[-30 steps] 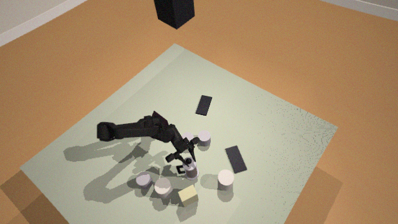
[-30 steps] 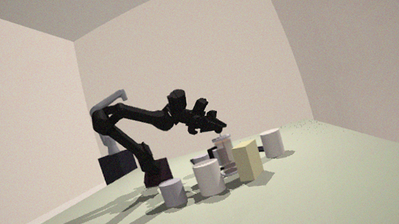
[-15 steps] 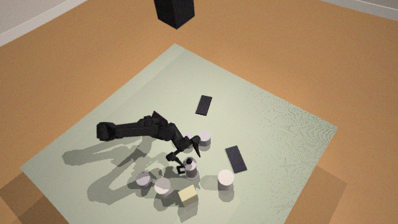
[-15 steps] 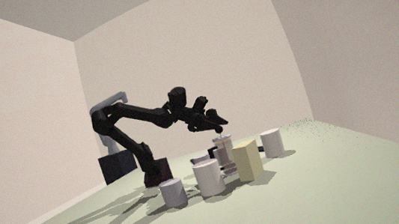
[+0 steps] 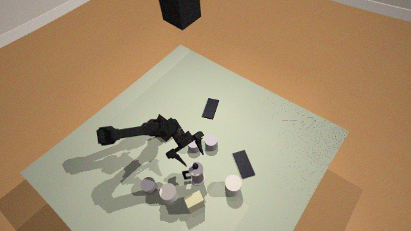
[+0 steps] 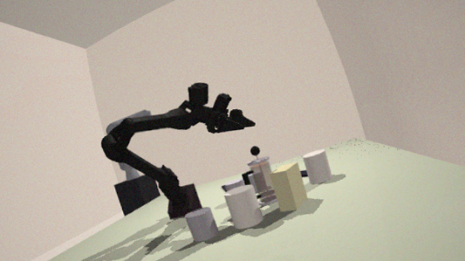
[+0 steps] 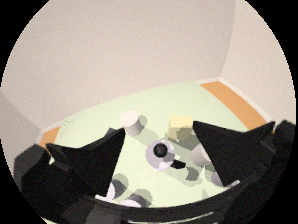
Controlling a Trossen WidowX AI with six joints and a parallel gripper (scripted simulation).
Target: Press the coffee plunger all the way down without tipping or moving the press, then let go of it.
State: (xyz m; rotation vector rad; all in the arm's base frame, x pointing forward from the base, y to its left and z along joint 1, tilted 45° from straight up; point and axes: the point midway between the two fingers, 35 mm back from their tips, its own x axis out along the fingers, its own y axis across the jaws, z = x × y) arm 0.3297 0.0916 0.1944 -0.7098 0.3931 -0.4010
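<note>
The coffee press [image 5: 197, 177] [image 6: 264, 177] [image 7: 153, 161] stands upright, with a pale lid and a black side handle. Its round black plunger knob [image 5: 195, 165] [image 6: 255, 151] [image 7: 160, 150] sits a little above the lid, with a short piece of thin rod showing in the exterior view. My gripper [image 5: 194, 160] [image 6: 249, 125] [image 7: 158, 128] is wide open and empty. It hangs above the knob, apart from it. The wrist view shows the knob from above, below the line between the fingertips. The lower front of the press is partly hidden in the exterior view.
A yellow block [image 5: 194, 200] [image 6: 287, 187] [image 7: 180, 125] stands close to the press. Pale cylinders stand around it, including one [image 5: 167, 191] [image 6: 243, 207] near the block and another [image 5: 233, 183] [image 6: 317, 166] [image 7: 131, 122] farther right. Two dark flat slabs [image 5: 210, 108] [image 5: 243, 163] lie on the table.
</note>
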